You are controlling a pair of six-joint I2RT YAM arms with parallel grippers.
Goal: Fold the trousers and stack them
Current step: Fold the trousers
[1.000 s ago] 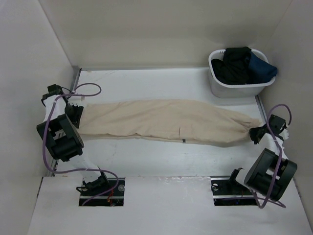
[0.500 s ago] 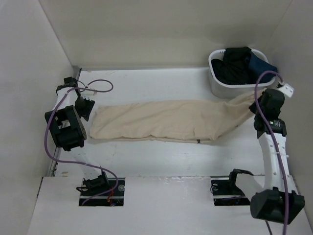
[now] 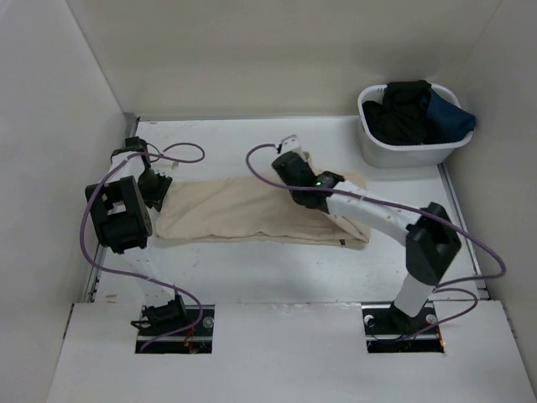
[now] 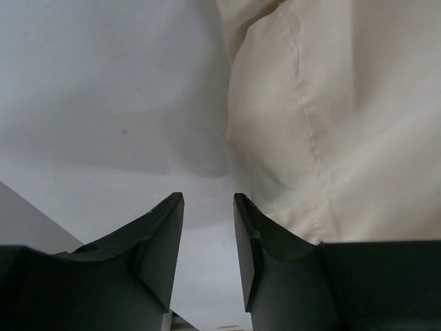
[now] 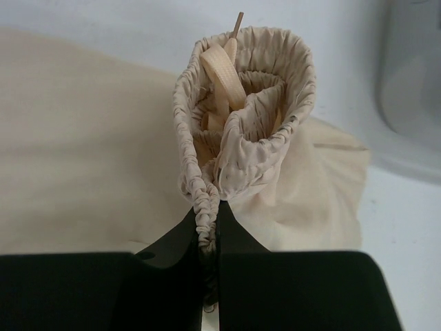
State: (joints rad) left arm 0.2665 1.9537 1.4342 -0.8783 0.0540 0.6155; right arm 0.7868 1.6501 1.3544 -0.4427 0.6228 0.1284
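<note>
The beige trousers [image 3: 243, 214] lie across the table, with their right part folded back over the middle. My right gripper [image 3: 295, 161] reaches across from the right and is shut on the gathered waistband [image 5: 255, 89], holding it bunched and raised above the cloth; the jaws [image 5: 210, 221] pinch one ruffled edge. My left gripper [image 3: 159, 195] sits at the trousers' left end. In the left wrist view it [image 4: 208, 200] is open with only bare table between the fingers, and the beige cloth [image 4: 331, 124] lies just to its right. A small dark label [image 3: 342, 243] shows on the near edge.
A white basket [image 3: 373, 151] with black and navy garments [image 3: 415, 109] stands at the back right; its rim shows in the right wrist view [image 5: 413, 83]. White walls enclose the table on the left, back and right. Purple cables loop from both arms.
My right arm has swung from the far right to the table's middle, carrying the waistband leftwards and folding the trousers over. My left gripper shifted slightly right and farther back.
</note>
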